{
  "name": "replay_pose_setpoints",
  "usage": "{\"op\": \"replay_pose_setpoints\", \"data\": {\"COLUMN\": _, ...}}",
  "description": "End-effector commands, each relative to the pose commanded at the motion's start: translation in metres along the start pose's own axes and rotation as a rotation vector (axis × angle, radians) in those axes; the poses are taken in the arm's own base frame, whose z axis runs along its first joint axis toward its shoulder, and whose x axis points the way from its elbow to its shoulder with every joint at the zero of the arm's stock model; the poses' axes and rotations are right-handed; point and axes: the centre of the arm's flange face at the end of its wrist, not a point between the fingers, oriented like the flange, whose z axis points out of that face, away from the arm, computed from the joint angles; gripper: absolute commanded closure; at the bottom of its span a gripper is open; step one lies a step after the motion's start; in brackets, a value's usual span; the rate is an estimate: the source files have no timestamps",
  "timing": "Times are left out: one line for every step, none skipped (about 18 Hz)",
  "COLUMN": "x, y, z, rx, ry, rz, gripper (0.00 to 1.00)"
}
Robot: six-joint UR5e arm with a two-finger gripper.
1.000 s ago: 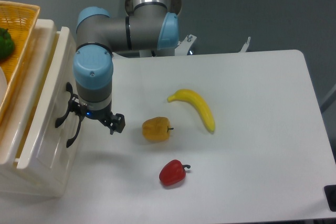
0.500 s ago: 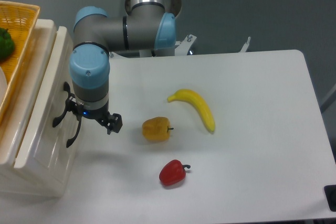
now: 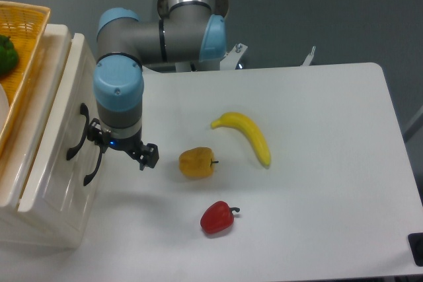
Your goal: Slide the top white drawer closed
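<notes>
The tool (image 3: 122, 152) sat by the top white drawer (image 3: 63, 130)'s black handle (image 3: 78, 138); its grip was wide open and empty.

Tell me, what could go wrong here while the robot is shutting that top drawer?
The pincer sits right beside the top white drawer and its black handles, so it might snag one. The drawer front looks flush now, but it may slide back slightly ajar. Swinging away, the arm could knock the yellow pepper nearby.

Your gripper (image 3: 121, 150) hangs just beside the top white drawer (image 3: 56, 137), at its 3 o'clock. Drawer sits shut. 1 yellow pepper (image 3: 197, 162) lies near.
</notes>
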Motion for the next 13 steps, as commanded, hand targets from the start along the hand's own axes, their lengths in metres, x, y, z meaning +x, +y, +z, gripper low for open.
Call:
{"op": "replay_pose_setpoints", "data": {"x": -0.004, "y": 0.001, "z": 0.0, "rx": 0.0, "ry": 0.0, "rz": -0.006, "gripper": 0.0}}
{"op": "replay_pose_setpoints", "data": {"x": -0.007, "y": 0.002, "z": -0.001, "rx": 0.002, "ry": -0.001, "rz": -0.01, "gripper": 0.0}}
{"op": "replay_pose_setpoints", "data": {"x": -0.01, "y": 0.003, "z": -0.002, "rx": 0.003, "ry": -0.002, "rz": -0.006, "gripper": 0.0}}
{"op": "replay_pose_setpoints", "data": {"x": -0.016, "y": 0.005, "z": -0.003, "rx": 0.004, "ry": -0.003, "rz": 0.0, "gripper": 0.0}}
{"op": "replay_pose_setpoints", "data": {"x": -0.022, "y": 0.008, "z": -0.004, "rx": 0.004, "ry": -0.003, "rz": 0.006, "gripper": 0.0}}
{"op": "replay_pose_setpoints", "data": {"x": -0.03, "y": 0.011, "z": -0.008, "rx": 0.009, "ry": -0.006, "rz": 0.013, "gripper": 0.0}}
{"op": "replay_pose_setpoints", "data": {"x": -0.037, "y": 0.016, "z": -0.012, "rx": 0.012, "ry": -0.01, "rz": 0.029, "gripper": 0.0}}
{"op": "replay_pose_setpoints", "data": {"x": -0.048, "y": 0.022, "z": -0.013, "rx": 0.008, "ry": -0.017, "rz": 0.053, "gripper": 0.0}}
{"op": "replay_pose_setpoints", "data": {"x": -0.061, "y": 0.028, "z": -0.017, "rx": -0.004, "ry": -0.041, "rz": 0.078, "gripper": 0.0}}
{"op": "replay_pose_setpoints", "data": {"x": -0.07, "y": 0.034, "z": -0.022, "rx": -0.017, "ry": -0.064, "rz": 0.099, "gripper": 0.0}}
{"op": "replay_pose_setpoints", "data": {"x": -0.078, "y": 0.038, "z": -0.026, "rx": -0.022, "ry": -0.081, "rz": 0.1, "gripper": 0.0}}
{"op": "replay_pose_setpoints", "data": {"x": -0.085, "y": 0.042, "z": -0.028, "rx": -0.021, "ry": -0.086, "rz": 0.091, "gripper": 0.0}}
{"op": "replay_pose_setpoints", "data": {"x": -0.093, "y": 0.046, "z": -0.03, "rx": -0.019, "ry": -0.088, "rz": 0.077, "gripper": 0.0}}
